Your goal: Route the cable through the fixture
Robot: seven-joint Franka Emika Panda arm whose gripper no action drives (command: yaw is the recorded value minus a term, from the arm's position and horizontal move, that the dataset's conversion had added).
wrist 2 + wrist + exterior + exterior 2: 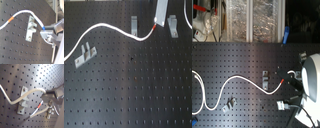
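The cable [99, 26] is a long white cord lying in waves on the black perforated board [129, 90], coming in from the first exterior view's left. Its red band [154, 26] sits just under my gripper [156, 22], which is shut on the cable there and holds that end up off the board. A metal bracket fixture [134, 24] stands close beside the grip. In both wrist views the cable [27, 11] runs across the fixture [31, 27] [23, 99] into the fingers [48, 95]. Whether it touches the fixture I cannot tell. In the second exterior view the gripper [291, 79] holds the cable [237, 78] by the band.
A second bracket [85, 55] stands near the cable at the first exterior view's left, and a third bracket [172, 25] at its right beside the gripper. Clear bins [252, 20] line the back behind the board in the second exterior view.
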